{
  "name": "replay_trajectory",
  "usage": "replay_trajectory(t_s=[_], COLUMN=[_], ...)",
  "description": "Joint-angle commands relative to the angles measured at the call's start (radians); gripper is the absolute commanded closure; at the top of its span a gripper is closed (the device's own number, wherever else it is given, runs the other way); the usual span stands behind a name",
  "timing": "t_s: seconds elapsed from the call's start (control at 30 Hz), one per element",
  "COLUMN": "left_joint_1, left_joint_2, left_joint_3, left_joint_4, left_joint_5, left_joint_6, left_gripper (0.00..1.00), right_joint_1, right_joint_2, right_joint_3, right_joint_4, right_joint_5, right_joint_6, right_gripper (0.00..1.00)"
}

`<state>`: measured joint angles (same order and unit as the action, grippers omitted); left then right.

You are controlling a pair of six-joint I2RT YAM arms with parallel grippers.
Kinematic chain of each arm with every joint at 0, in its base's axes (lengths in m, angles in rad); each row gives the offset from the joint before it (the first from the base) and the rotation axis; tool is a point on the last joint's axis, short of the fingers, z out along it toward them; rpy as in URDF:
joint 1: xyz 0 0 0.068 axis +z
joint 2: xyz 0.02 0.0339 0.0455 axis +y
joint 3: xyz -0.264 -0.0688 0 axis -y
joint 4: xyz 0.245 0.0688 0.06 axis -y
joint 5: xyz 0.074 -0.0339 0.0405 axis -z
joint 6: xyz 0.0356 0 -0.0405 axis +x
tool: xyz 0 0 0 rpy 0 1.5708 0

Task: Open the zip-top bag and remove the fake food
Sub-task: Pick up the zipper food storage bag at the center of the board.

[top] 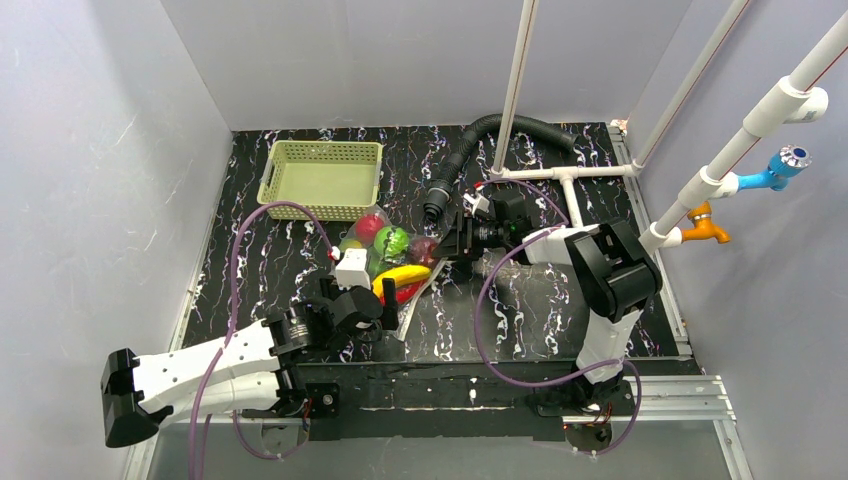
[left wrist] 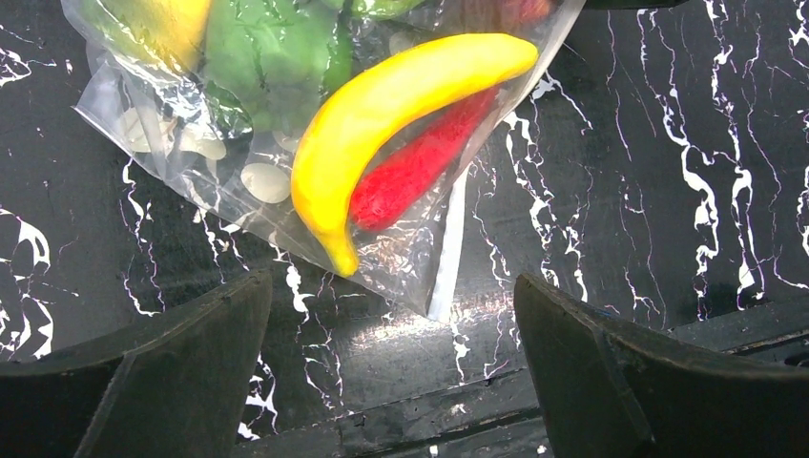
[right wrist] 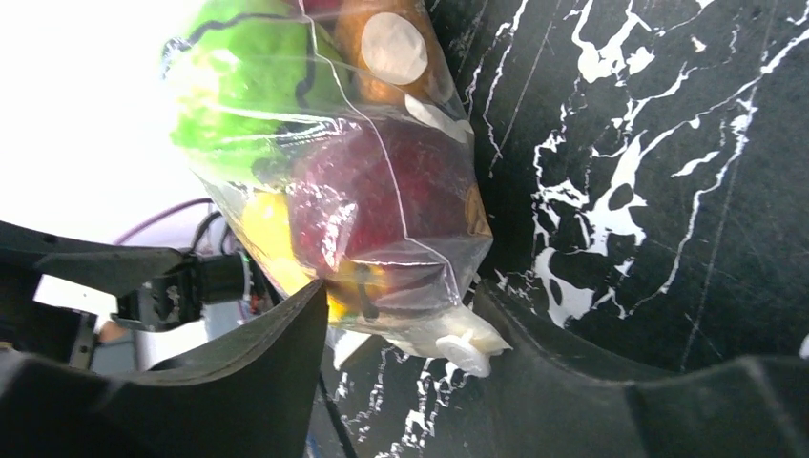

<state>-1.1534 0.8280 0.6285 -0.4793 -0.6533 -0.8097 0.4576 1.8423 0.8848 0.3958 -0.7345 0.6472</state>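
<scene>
Black, white-veined counter (top: 540, 300), top view: we see the clear, white-spotted zip-top bag (top: 430, 272) of glossy plastic fake food (top: 402, 274) lying mid-counter, near a pale green lattice basket (top: 322, 172). The left fingers (top: 390, 303) stand at its near end, the right fingers (top: 447, 243) at its right end. Left wrist view: the left fingers are spread wide with nothing between them; a yellow banana (left wrist: 391, 105) and red chili (left wrist: 420, 167) lie bagged just beyond. Right wrist view: the bag's corner with its white slider (right wrist: 467, 348) sits between the right fingers; we cannot tell whether they pinch it.
</scene>
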Motion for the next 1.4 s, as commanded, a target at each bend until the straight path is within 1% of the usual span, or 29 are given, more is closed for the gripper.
replay_trajectory(t_s=[0.0,0.07,0.2,0.33,0.4,0.6,0.8,0.93,1.0,1.03,1.1,1.17,1.3,1.37], left_joint_1=[0.008,0.009,0.009,0.009,0.008,0.009,0.01,0.012,0.012,0.012,0.012,0.012,0.012,0.012], left_joint_2=[-0.013,-0.011,-0.011,-0.015,-0.02,-0.059,-0.155,-0.209,-0.213,-0.21,-0.213,-0.213,-0.212,-0.208], left_joint_3=[-0.001,-0.002,0.0,0.014,0.02,0.031,0.059,0.083,0.107,0.129,0.176,0.188,0.174,0.171], left_joint_4=[-0.016,-0.016,-0.016,-0.033,-0.043,-0.06,-0.073,-0.057,-0.053,-0.054,-0.026,0.016,0.12,0.154], left_joint_5=[-0.033,-0.03,-0.028,-0.029,-0.03,-0.029,-0.001,0.047,0.081,0.11,0.184,0.248,0.374,0.402], left_joint_6=[-0.014,-0.018,-0.02,-0.018,-0.014,0.033,0.133,0.225,0.265,0.289,0.362,0.444,0.545,0.572], left_gripper=[0.02,0.02,0.02,0.02,0.02,0.02,0.02,0.02,0.02,0.02,0.02,0.02,0.02,0.02], right_joint_1=[-0.004,-0.004,-0.004,-0.004,-0.004,0.0,0.002,0.003,0.003,0.003,0.003,0.003,0.001,0.001], right_joint_2=[0.016,0.023,0.031,0.03,0.003,-0.166,-0.345,-0.425,-0.458,-0.478,-0.524,-0.558,-0.595,-0.597], right_joint_3=[-0.018,-0.015,-0.008,0.009,0.016,0.049,0.07,0.136,0.189,0.241,0.404,0.502,0.58,0.609], right_joint_4=[0.143,0.147,0.171,0.164,0.121,-0.12,-0.34,-0.519,-0.622,-0.734,-0.988,-1.164,-1.345,-1.387], right_joint_5=[-0.034,-0.035,-0.03,-0.034,-0.035,0.005,-0.014,-0.026,-0.036,-0.036,-0.013,0.015,0.051,0.06], right_joint_6=[0.098,0.109,0.124,0.11,0.068,-0.131,-0.335,-0.486,-0.578,-0.658,-0.9,-1.05,-1.242,-1.277], right_gripper=[0.42,0.51,0.64,0.89,0.98,0.99,0.99,0.99,0.99,0.99,0.99,0.99,0.99,0.99])
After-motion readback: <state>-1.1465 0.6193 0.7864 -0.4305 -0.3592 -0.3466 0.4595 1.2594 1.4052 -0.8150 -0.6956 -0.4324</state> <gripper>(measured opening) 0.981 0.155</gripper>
